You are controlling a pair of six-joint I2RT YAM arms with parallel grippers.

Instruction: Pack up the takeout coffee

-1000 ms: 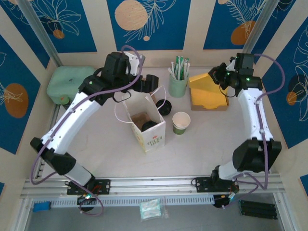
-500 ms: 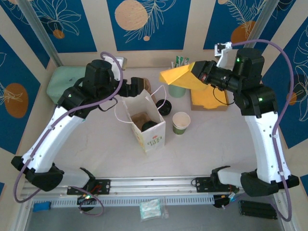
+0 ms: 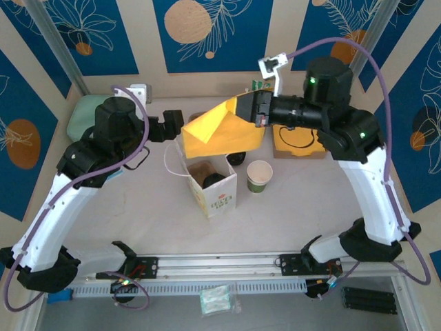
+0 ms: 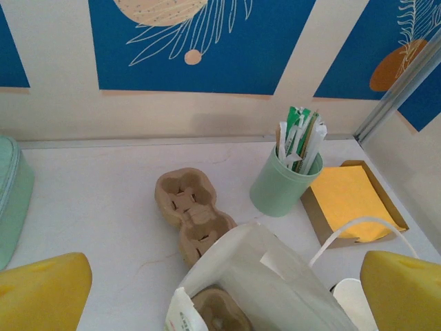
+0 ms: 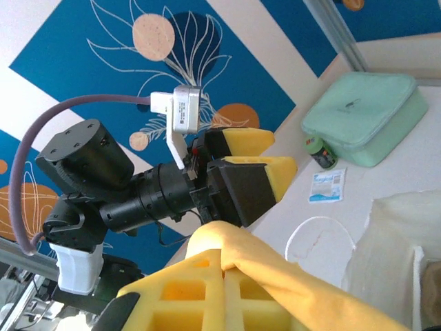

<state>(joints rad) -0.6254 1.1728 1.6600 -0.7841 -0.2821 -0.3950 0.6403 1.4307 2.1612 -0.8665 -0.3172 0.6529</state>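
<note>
The white paper bag [image 3: 215, 195] stands open mid-table with a brown carrier [image 4: 219, 312] inside. A black round lid on that carrier is the takeout coffee [image 3: 213, 181]; its cup is hidden. My right gripper [image 3: 241, 114] hangs well above the bag's top, behind and to the right of its mouth. It is shut on a yellow napkin [image 3: 213, 131], whose fold drapes over the closed fingers [image 5: 207, 289]. My left gripper [image 3: 172, 125] is open and holds nothing, to the left of the bag's top edge. Its yellow fingers [image 4: 41, 289] frame the bag [image 4: 275, 283].
A lidless paper cup [image 3: 259, 174] and a black round thing [image 3: 237, 159] stand right of the bag. Behind are a mint cup of sachets [image 4: 286, 183], a brown tray of yellow napkins [image 4: 348, 203] and a spare carrier [image 4: 189, 210]. A mint pouch [image 3: 86, 114] lies far left.
The right arm lifted a yellow napkin from the tray and swung it left, over the bag. The left arm drew back to the left, away from the bag, still open.
</note>
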